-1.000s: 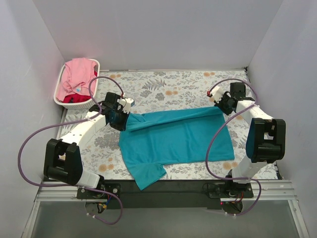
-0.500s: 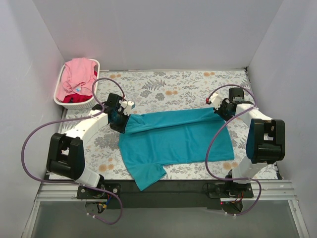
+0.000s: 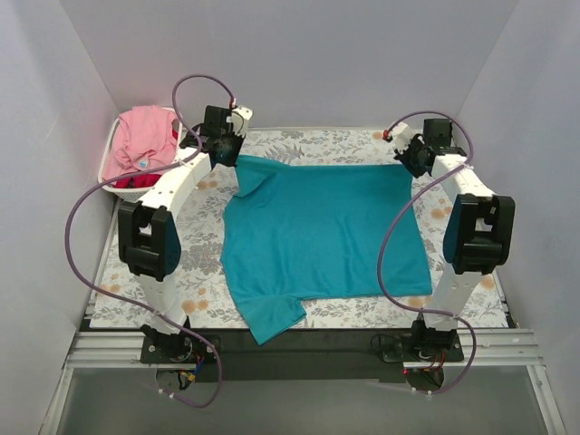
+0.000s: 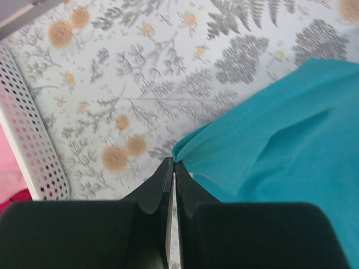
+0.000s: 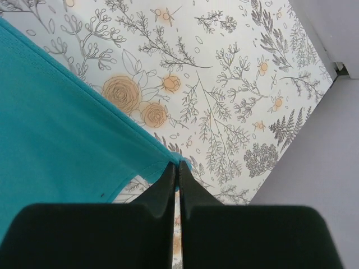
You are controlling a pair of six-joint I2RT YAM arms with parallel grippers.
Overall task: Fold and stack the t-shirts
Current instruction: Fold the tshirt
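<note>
Teal t-shirt [image 3: 317,231], one, lies spread; two claws clamp its far corners: left claw [image 4: 170,166], right claw [image 5: 175,166], both fully closed.

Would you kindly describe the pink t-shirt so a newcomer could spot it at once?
At the far left corner of the floral table stands a white basket. The pink t-shirt is heaped in it, unlike the teal t-shirt spread out mid-table.

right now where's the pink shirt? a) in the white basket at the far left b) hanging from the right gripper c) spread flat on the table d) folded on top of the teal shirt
a: the pink t-shirt lies heaped in the white basket; only the teal t-shirt is spread out.
</note>
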